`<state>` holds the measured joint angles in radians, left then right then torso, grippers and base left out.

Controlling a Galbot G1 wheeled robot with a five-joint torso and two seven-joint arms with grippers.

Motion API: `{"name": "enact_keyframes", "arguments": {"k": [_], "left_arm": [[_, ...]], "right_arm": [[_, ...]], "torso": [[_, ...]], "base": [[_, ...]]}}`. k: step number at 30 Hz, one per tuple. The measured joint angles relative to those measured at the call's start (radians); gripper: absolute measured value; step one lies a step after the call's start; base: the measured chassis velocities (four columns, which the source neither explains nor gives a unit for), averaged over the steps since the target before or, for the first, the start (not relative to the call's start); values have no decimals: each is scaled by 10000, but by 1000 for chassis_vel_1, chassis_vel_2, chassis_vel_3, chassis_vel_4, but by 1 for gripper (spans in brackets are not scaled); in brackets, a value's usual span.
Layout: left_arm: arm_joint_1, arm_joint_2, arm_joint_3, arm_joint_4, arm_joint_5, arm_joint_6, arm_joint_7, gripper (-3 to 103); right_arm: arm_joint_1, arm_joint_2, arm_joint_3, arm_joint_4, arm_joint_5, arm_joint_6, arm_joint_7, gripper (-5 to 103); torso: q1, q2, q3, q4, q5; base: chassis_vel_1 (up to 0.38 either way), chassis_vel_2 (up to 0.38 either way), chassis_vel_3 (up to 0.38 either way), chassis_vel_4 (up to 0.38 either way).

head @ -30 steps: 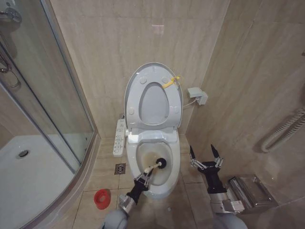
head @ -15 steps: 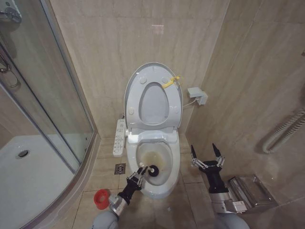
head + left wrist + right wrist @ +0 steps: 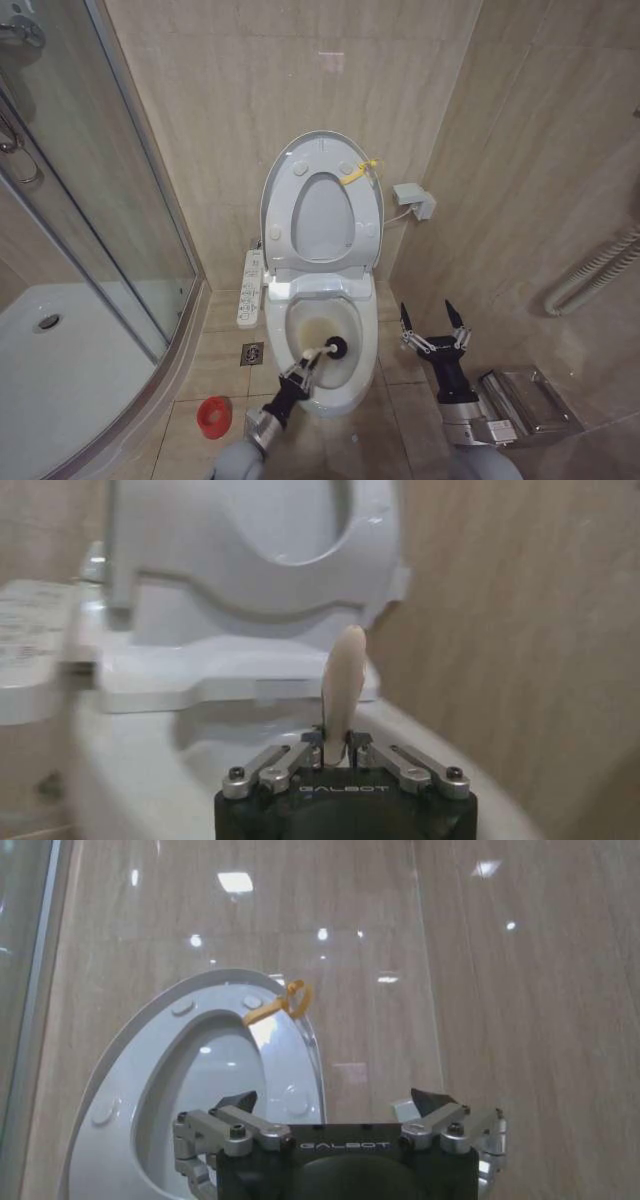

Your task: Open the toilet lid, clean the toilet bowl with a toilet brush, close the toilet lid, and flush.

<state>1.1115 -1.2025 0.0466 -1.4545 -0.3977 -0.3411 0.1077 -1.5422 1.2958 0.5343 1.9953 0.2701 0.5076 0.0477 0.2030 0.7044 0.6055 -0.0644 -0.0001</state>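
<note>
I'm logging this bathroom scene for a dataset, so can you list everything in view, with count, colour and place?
toilet lid: 1, white with yellow tag, raised against the back wall
toilet bowl: 1, white, stained brownish inside, centre floor
toilet brush: 1, dark head inside the bowl, pale handle
button panel: 1, white, left of bowl
red holder: 1, floor left of bowl
floor drain: 1, metal, beside bowl
shower enclosure: 1, glass, left
left gripper: shut on brush handle
right gripper: open, right of bowl

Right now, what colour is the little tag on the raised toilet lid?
Yellow tag on the toilet lid, clearest in the right wrist view.
</note>
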Motion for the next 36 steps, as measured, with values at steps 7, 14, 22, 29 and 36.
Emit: {"name": "enact_keyframes", "arguments": {"k": [7,14,22,29,36], "left_arm": [[118,612,-351,-624,-346,-54,11,15],[757,974,206,-1732,-269,-57,39,15],[353,725,554,-895,136,383,-536,15],[-262,674,130,-348,-184,526,-605,15],[421,1099,158,-1643,-250,554,-531,15]], "right_arm": [[22,42,-3,3,-4,-28,1,100],[28,88,0,4,-30,-45,2,100],[-15,85,59,13,-38,-41,7,100],[-2,125,61,14,-34,-41,12,100],[26,100,75,13,-30,-36,25,100]], "torso": [[0,0,0,4,2],[-2,1,-1,4,1],[-2,2,-1,3,0],[-1,1,0,1,0],[-1,2,-1,5,3]], "base": [[0,0,0,0],[0,0,0,0],[0,0,0,0],[0,0,0,0],[0,0,0,0]]}}
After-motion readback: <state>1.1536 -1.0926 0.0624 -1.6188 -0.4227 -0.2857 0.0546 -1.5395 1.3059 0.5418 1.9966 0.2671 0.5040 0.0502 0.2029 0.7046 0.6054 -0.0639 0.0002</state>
